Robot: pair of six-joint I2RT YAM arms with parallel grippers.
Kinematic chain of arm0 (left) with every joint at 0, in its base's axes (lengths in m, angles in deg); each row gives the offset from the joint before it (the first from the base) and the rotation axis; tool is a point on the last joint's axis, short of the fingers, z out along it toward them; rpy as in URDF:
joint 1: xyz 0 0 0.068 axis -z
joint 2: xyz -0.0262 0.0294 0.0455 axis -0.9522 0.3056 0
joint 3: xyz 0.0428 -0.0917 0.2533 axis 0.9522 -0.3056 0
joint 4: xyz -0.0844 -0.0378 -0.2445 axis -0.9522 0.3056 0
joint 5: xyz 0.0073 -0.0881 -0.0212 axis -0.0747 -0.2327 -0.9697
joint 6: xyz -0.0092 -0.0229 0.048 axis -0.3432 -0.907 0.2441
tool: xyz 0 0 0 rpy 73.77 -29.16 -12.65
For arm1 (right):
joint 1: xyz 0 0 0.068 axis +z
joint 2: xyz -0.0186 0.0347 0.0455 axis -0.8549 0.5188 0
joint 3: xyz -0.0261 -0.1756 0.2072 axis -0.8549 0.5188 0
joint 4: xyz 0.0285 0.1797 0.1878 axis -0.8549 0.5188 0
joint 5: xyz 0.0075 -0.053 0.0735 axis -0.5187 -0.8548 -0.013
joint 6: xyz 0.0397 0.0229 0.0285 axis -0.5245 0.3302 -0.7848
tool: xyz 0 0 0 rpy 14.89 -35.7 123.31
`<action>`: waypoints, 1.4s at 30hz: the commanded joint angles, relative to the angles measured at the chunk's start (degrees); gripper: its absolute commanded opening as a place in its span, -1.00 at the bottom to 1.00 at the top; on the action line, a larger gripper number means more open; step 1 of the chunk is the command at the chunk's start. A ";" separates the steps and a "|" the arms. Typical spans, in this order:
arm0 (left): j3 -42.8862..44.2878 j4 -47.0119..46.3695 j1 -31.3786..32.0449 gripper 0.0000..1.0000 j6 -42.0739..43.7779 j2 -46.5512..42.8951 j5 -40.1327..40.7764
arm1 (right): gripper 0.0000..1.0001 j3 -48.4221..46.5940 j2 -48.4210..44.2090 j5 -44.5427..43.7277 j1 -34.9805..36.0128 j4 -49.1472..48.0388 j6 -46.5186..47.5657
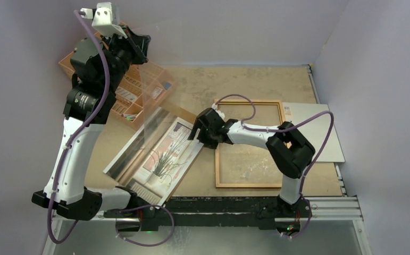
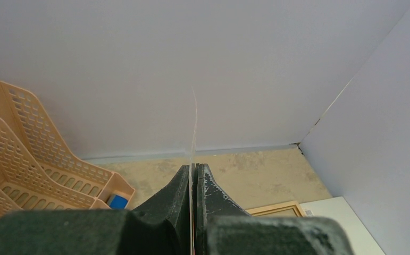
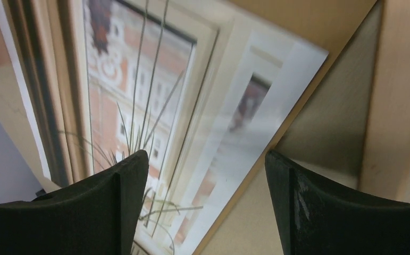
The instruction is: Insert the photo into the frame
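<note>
The photo [image 1: 165, 154], a print of a grassy plant by a window, lies face up and askew on the table, left of the frame [image 1: 249, 183]. The brown wooden frame lies flat and holds nothing. My right gripper [image 1: 196, 133] is open and low over the photo's right corner. In the right wrist view the photo [image 3: 155, 106] lies under the open gripper [image 3: 208, 175], with the frame's moulding [image 3: 394, 95] at the right. My left gripper [image 1: 141, 53] is raised high and shut on a clear thin sheet [image 1: 155, 101], seen edge-on in the left wrist view [image 2: 193, 133] between the closed jaws [image 2: 193, 169].
An orange-tan file rack [image 1: 123, 95] stands at the back left, behind the hanging clear sheet. A pale grey-white sheet [image 1: 319, 133] lies right of the frame. A brown panel [image 3: 298, 21] shows under the photo's edge. Walls close the back and right sides.
</note>
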 commanded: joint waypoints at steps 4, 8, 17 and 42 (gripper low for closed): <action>2.03 -2.74 -0.23 -1.00 -0.95 1.97 -2.95 | 0.67 -3.09 -5.86 -7.50 -4.44 -5.69 12.86; 2.11 -3.01 -0.23 -1.00 -1.44 2.97 -4.77 | 0.68 -2.34 -8.70 -4.25 -6.40 -7.82 18.79; 3.23 -5.21 -0.23 -1.00 0.35 3.80 -17.82 | 0.75 8.73 -24.06 16.66 -18.53 -31.25 29.31; 4.30 -28.12 -0.23 -1.00 -11.98 -3.49 -41.96 | 0.98 3.10 -37.58 57.98 -34.82 -56.13 35.03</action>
